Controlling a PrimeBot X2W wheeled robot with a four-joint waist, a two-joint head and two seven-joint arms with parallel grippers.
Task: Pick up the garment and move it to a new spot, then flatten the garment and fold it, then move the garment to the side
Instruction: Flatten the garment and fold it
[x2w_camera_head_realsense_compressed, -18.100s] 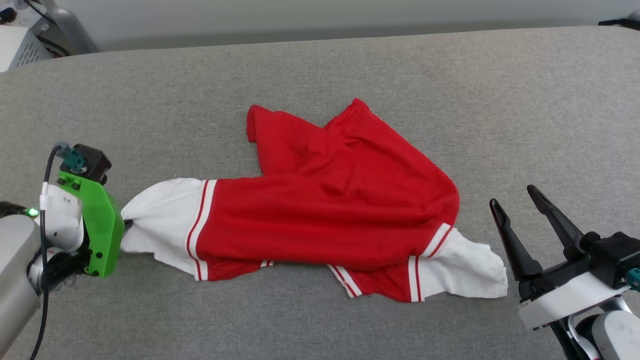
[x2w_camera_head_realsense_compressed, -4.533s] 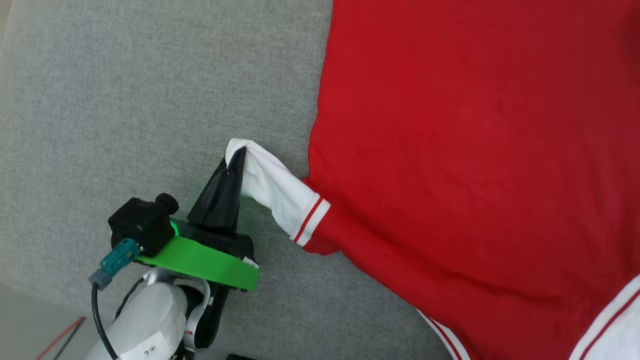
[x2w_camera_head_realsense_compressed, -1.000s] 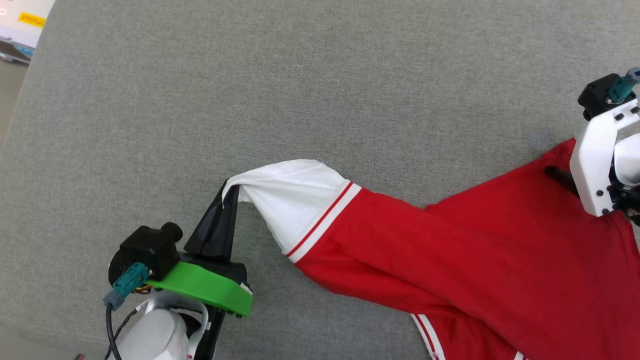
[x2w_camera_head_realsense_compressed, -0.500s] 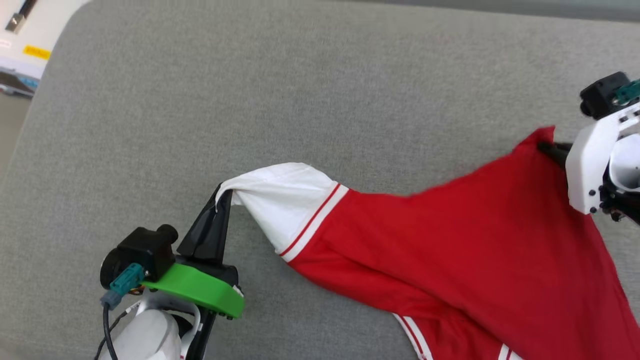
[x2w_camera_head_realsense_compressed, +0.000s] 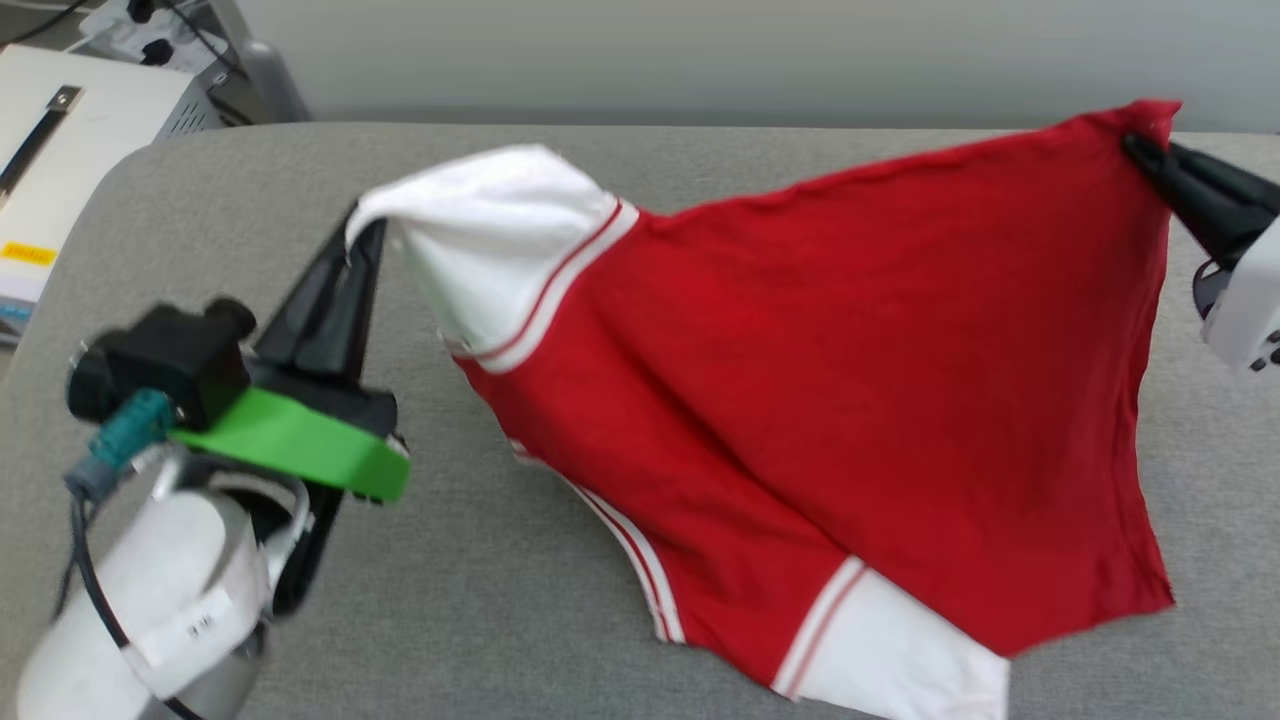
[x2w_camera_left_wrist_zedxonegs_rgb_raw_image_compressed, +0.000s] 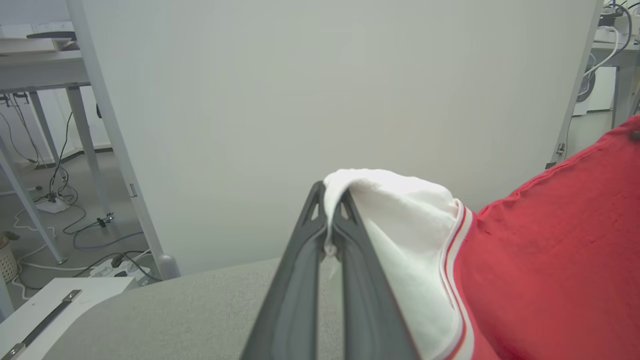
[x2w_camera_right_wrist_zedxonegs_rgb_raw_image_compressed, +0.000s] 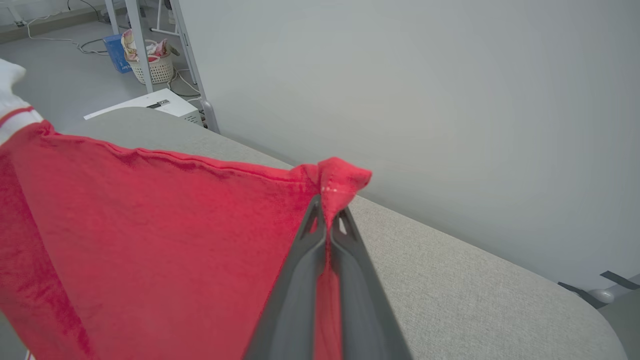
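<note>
Behind the garment (x2w_camera_head_realsense_compressed: 850, 350), pale wall (x2w_camera_head_realsense_compressed: 700, 50); white cabinet (x2w_camera_head_realsense_compressed: 70, 160) leftward.

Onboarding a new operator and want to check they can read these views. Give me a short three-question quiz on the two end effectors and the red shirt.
1. True or false: the left end effector is shut on a white sleeve of the red jersey T-shirt with white short sleeves.
2. What does the right end effector pinch? A) a white sleeve B) a red corner of the shirt C) nothing
3. Which end effector sits on a green plastic bracket?
Key: 1 true; 2 B; 3 left.
</note>
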